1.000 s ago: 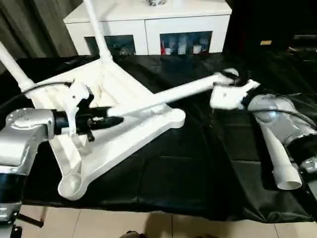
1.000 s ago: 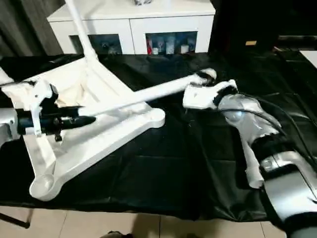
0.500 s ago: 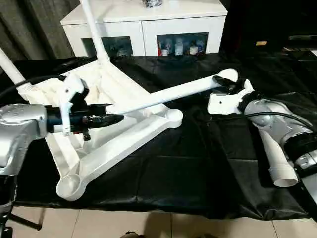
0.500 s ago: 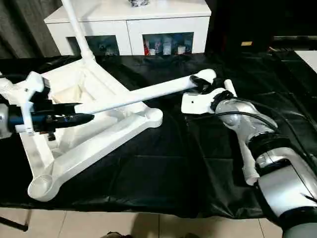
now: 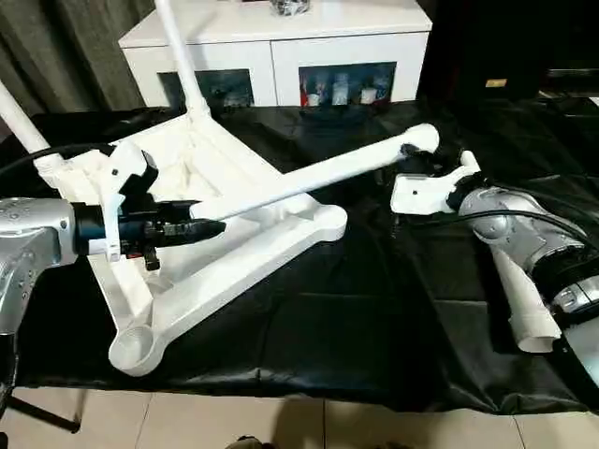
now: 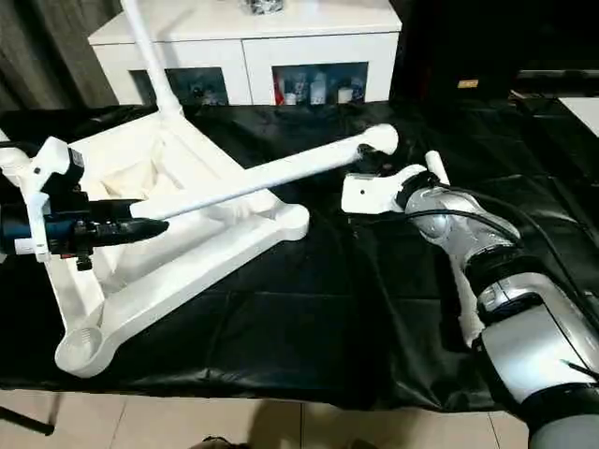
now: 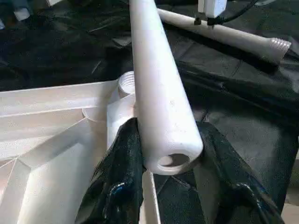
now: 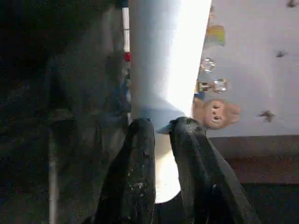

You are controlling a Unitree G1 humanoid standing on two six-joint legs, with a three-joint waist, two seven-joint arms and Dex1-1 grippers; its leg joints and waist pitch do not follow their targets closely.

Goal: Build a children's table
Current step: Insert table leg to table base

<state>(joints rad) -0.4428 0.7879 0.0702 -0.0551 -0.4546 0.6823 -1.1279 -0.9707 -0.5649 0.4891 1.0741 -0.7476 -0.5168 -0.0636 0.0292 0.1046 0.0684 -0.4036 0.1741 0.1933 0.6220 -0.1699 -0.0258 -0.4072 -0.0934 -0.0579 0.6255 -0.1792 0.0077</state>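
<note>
Because the table top [image 5: 201,234] lies upside down on the black cloth [image 5: 374,318], its ribbed underside faces up and the leg sockets are open for screwing. 2 legs [image 5: 182,56] already stand upright in the corners beyond the left gripper [image 5: 208,227]. A 3rd leg [image 5: 318,173] is held nearly level across the top, 1 end at each gripper.

Left gripper: fingers [image 7: 124,163] spread narrowly around the thin end of this leg, 1 on each side, closed on it. This end hangs well above the ribbed underside.

Right gripper [image 6: 367,166]: the right wrist view shows its 2 fingers [image 8: 138,154] nearly together, with the thick end of the leg just beyond them; whether they pinch it cannot be told. That end is raised clear of the cloth.

A 4th leg [image 5: 515,299] lies loose on the cloth under the right forearm, threaded end toward the robot.

Judgement: the 2-handed hold looks meant to steer the long leg toward an empty corner socket [image 5: 328,217], which sits below the leg's middle, between both grippers. 2 sockets remain unfilled, so the build is roughly half done.
</note>
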